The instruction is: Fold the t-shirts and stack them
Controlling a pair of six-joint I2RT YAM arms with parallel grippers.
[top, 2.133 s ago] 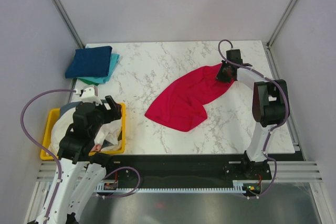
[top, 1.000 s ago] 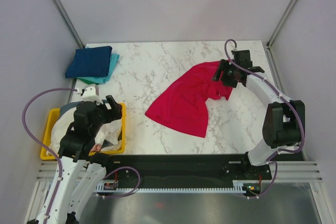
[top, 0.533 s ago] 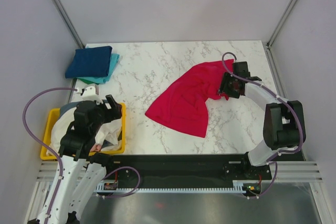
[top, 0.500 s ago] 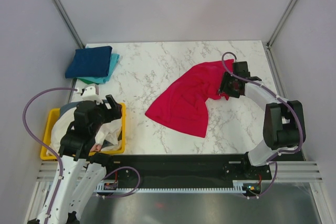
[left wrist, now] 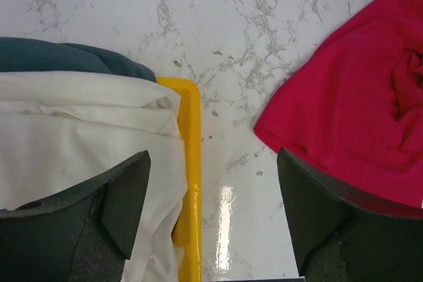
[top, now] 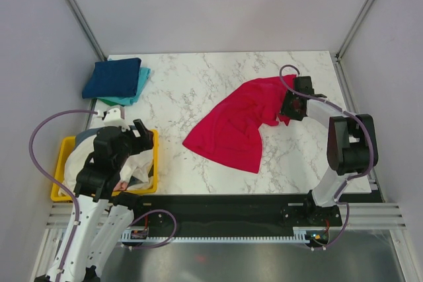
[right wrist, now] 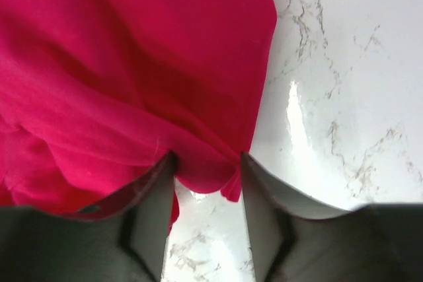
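Red t-shirt (top: 234,127) lies crumpled on the marble table (top: 198,90), right of centre. The right gripper (right wrist: 208,163) straddles its edge, fingers part-spread. The left gripper (left wrist: 211,216) hangs wide apart above the yellow bin (left wrist: 190,183) — its white shirt (left wrist: 79,137) partly cut off.

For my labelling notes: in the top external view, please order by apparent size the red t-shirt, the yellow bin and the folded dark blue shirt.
1. red t-shirt, clearly largest
2. yellow bin, partly hidden, but still second
3. folded dark blue shirt, smallest

Marble table (top: 198,97), red shirt (top: 234,123), folded stack (top: 114,78), yellow bin (top: 156,160)
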